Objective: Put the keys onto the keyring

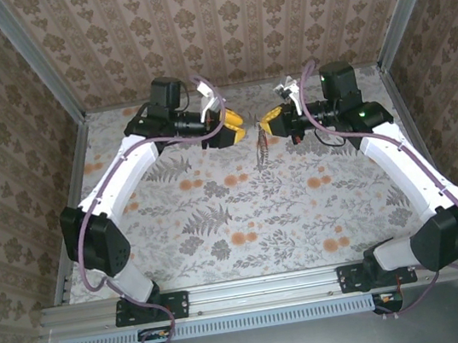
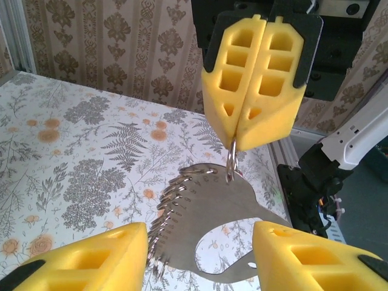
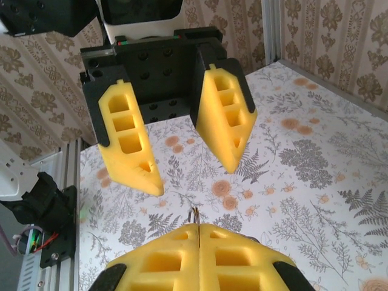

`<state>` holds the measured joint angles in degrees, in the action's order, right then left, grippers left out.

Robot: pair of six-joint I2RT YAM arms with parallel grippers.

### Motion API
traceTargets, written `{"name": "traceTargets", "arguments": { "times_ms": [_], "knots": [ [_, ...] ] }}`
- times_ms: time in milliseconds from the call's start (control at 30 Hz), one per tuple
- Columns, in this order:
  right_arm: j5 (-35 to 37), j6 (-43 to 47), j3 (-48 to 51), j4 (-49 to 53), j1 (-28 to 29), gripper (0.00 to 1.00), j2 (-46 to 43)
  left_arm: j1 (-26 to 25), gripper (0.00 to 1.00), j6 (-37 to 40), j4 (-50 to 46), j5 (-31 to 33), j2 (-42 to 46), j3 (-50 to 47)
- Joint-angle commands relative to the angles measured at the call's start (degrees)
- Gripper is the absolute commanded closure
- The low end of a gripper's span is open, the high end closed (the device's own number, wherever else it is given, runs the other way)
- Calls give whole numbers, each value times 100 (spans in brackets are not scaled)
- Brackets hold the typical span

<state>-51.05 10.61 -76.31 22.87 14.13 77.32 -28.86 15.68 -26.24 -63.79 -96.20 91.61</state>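
Observation:
The keyring [image 2: 206, 206] is a flat grey metal piece with a large hollow centre and several small wire rings along one edge. It hangs above the floral table [image 1: 218, 216] in mid-air [image 1: 261, 151]. My right gripper [image 3: 199, 227] is shut on the small wire ring [image 3: 196, 215] at its top, as the left wrist view also shows [image 2: 251, 136]. My left gripper [image 2: 200, 260] is open, one yellow finger [image 2: 91, 257] on each side of the hanging keyring and slightly apart from it. The two grippers face each other [image 1: 239, 122] [image 1: 267, 123] at the back of the table. No keys are in sight.
Patterned wallpaper walls close in the table at the back and on both sides. An aluminium rail [image 1: 264, 287] runs along the near edge, where both arm bases are bolted. Purple cables loop along both arms.

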Motion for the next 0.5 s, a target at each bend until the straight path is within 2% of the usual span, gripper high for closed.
{"name": "traceTargets", "arguments": {
  "times_ms": [0,467],
  "knots": [
    [-132,253,-252,223,-20,100,12,-40,50,385,-525,-195,-163,348],
    [-292,223,-206,219,9,100,90,-300,50,505,-702,-292,-476,681]
  ]
}}
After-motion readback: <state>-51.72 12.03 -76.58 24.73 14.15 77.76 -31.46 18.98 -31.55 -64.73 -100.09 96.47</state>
